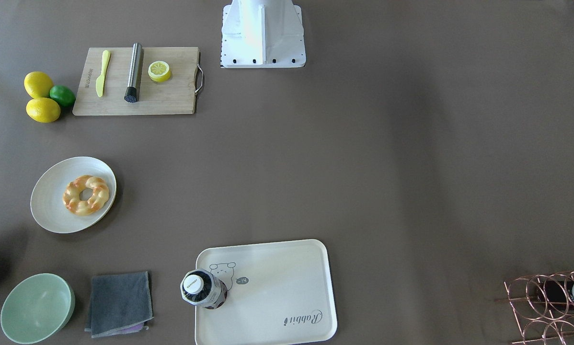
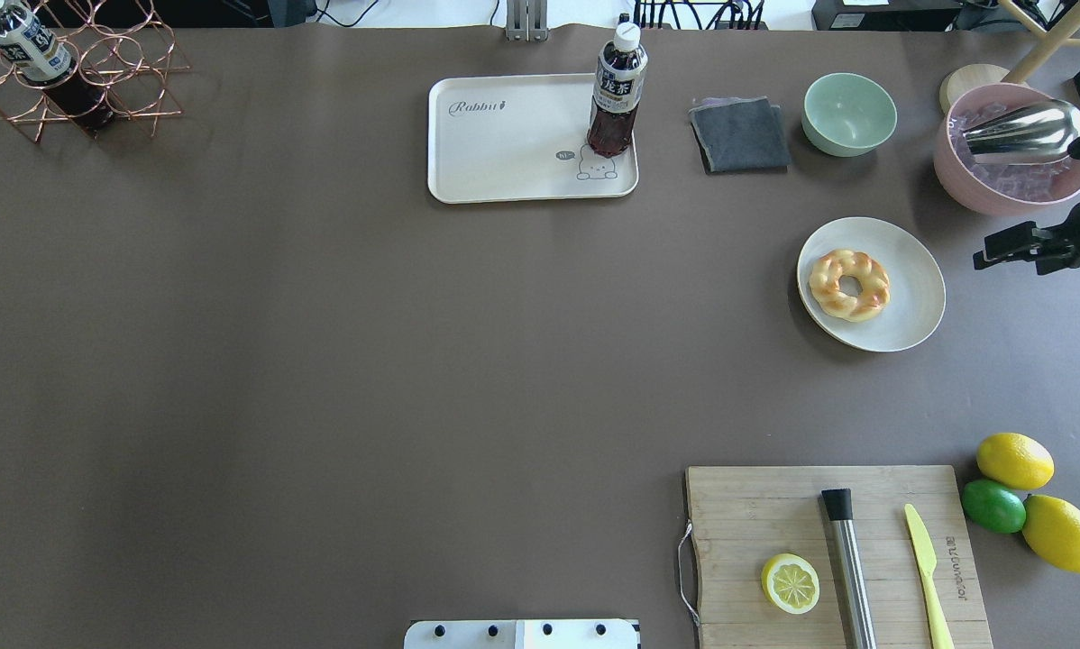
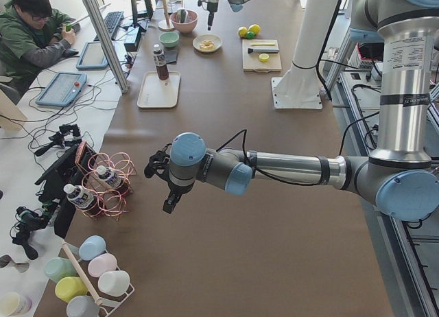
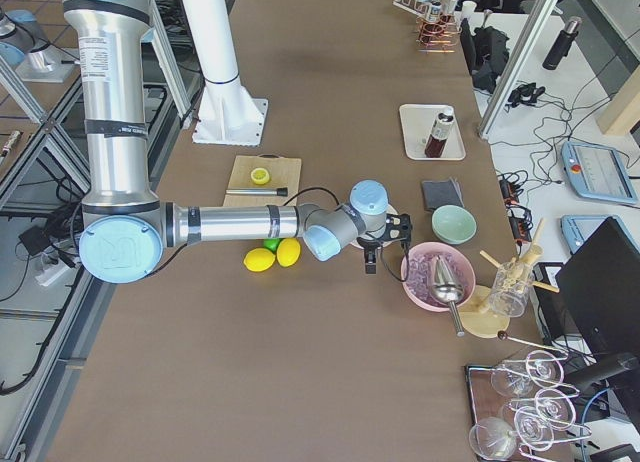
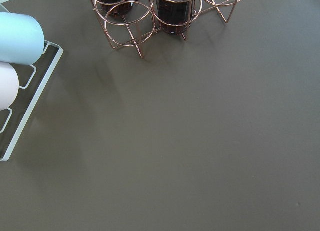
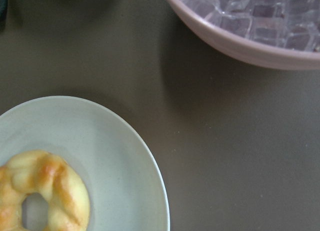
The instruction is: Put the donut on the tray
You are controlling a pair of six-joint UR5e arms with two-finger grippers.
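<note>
The donut [image 2: 848, 285], braided and golden with orange-brown patches, lies on a round off-white plate [image 2: 910, 297]. It also shows in the front view [image 1: 86, 194] and at the lower left of the right wrist view [image 6: 47, 191]. The cream tray [image 2: 504, 144] with the bear drawing lies at the table's far side, to the donut's left, and a bottle [image 2: 614, 99] stands on its corner. My right gripper [image 2: 1036, 248] hovers just right of the plate; I cannot tell its state. My left gripper [image 3: 167, 206] hangs over bare table near the wire rack; I cannot tell its state.
A pink bowl of ice [image 2: 1009, 171] with a metal scoop sits beside the right gripper. A green bowl [image 2: 849, 113] and a grey cloth [image 2: 740, 133] lie between plate and tray. The cutting board [image 2: 774, 505], lemons and a lime are near the robot. A copper wire rack [image 2: 71, 72] stands far left.
</note>
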